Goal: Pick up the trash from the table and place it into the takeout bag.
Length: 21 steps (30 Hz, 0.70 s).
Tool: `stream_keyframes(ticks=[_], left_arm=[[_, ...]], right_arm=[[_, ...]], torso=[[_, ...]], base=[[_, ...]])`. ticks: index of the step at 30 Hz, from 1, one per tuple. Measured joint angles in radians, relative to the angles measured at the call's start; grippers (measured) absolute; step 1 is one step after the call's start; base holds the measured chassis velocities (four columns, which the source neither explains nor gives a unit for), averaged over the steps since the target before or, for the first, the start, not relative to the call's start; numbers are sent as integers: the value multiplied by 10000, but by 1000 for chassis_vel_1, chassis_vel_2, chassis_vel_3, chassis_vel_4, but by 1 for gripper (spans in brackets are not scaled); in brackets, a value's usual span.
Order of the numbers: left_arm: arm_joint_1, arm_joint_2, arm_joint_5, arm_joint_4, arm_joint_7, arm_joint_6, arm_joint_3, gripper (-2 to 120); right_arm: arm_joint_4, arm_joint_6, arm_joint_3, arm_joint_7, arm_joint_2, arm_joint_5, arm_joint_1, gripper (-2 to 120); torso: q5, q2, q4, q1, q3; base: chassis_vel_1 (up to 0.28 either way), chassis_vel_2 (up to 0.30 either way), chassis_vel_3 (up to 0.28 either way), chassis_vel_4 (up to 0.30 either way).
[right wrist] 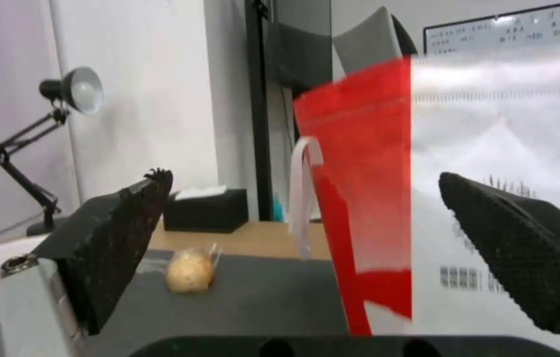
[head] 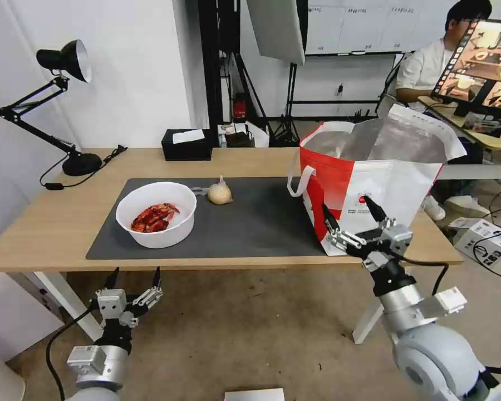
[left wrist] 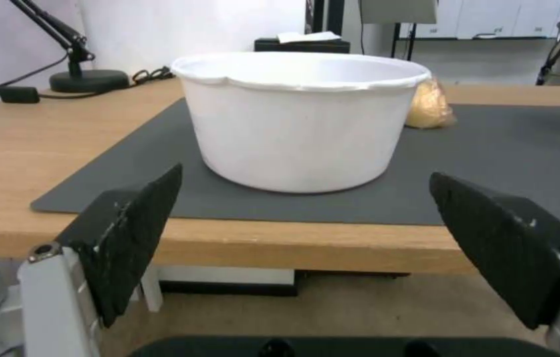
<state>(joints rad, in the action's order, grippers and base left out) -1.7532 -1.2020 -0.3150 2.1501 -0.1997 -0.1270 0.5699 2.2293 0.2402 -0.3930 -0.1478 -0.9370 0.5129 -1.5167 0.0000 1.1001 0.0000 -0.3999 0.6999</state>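
Left gripper [head: 134,279]: jaws spread wide and empty, held just in front of the table's near edge, at about 7 o'clock in the head view. Straight ahead of it in the left wrist view, the white bowl [left wrist: 300,121], well apart from the fingertips and untouched. Right gripper [head: 352,218]: jaws likewise parted, holding nothing, raised just in front of the takeout bag [head: 373,184], at about 4 o'clock in the head view, close to the bag's printed front but with contact impossible to confirm.

Outward from the left gripper: bowl of red crayfish shells [head: 154,217] standing upright on the dark grey mat [head: 250,223], at its left end. Just beyond the bowl, to its right at about 2 o'clock, the small knotted plastic bag [head: 220,192] with beige filling, lying on the mat and apart from the bowl. Takeout bag upright on the right end of the table [head: 55,223], mouth open, foil lining showing, one white loop handle [head: 298,177] drooping toward the mat.

Off the mat, at the table's far edge, a black tissue box [head: 187,145], and at the far left a black desk lamp [head: 67,106]; neither counts as trash.

Progress, as a judgement: at least two pieces left on the table, the bowl and the knotted bag, neither yet grasped. Contents of the takeout bag hidden behind its walls, so what already lies inside cannot be told.
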Motion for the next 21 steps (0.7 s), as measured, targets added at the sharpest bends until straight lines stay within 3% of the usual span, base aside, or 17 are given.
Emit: stream_keyframes(ticks=[11, 21], left_arm=[[-117, -81, 54, 70, 46, -127, 36, 100], [-252, -128, 121, -18, 250, -260, 56, 100]], right_arm=[[-1520, 925, 776, -40, -925, -1157, -939, 100], [-1786, 1121, 1005, -83, -1060, -1486, -1080, 100]], torso=[[0, -2, 0, 0, 1], [-1, -1, 0, -1, 1]], base=[[0, 0, 0, 0], [0, 0, 0, 0]])
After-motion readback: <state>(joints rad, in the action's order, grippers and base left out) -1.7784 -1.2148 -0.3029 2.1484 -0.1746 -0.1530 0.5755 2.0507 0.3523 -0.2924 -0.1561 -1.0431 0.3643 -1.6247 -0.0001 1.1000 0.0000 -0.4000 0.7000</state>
